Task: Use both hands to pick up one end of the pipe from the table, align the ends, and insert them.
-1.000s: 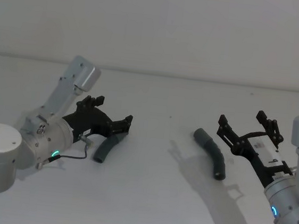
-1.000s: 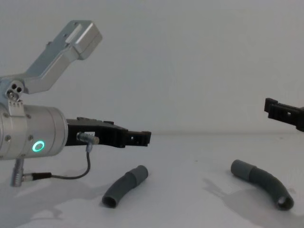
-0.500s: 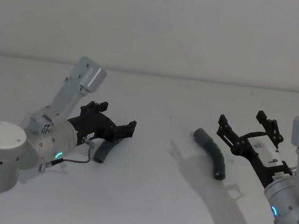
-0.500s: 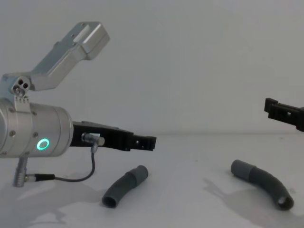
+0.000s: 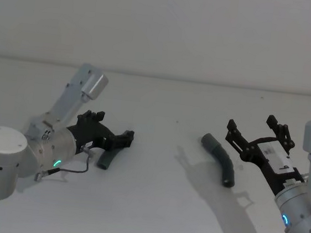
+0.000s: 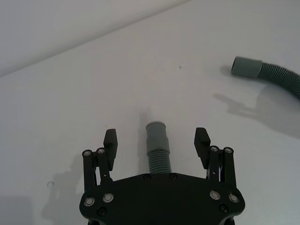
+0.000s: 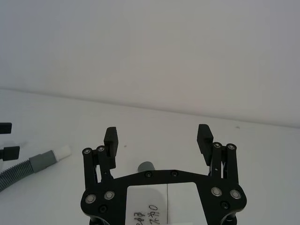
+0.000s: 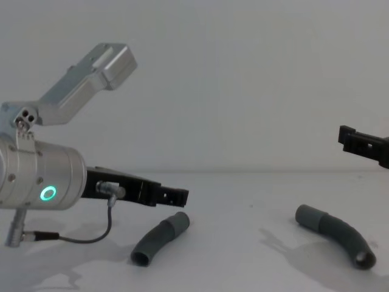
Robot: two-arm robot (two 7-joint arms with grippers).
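Observation:
Two curved dark grey pipe pieces lie apart on the white table (image 5: 151,205). My left gripper (image 5: 112,127) is open and hovers low over the left pipe piece (image 5: 106,158). In the left wrist view that piece's collar end (image 6: 156,131) lies between the spread fingers (image 6: 110,140). The chest view shows the left gripper (image 8: 176,196) a little above the piece (image 8: 160,238), not touching. My right gripper (image 5: 253,125) is open, raised just right of the other pipe piece (image 5: 221,159). In the right wrist view its collar (image 7: 146,167) shows under the right gripper (image 7: 157,135).
The table's far edge meets a plain wall behind. A thin black cable (image 8: 91,234) hangs from the left wrist near the table. The left piece's pale tip (image 7: 62,152) shows in the right wrist view. Open surface separates the two pieces.
My left gripper has dropped lower and drawn back slightly over the left pipe piece. The right arm and both pipe pieces have not moved.

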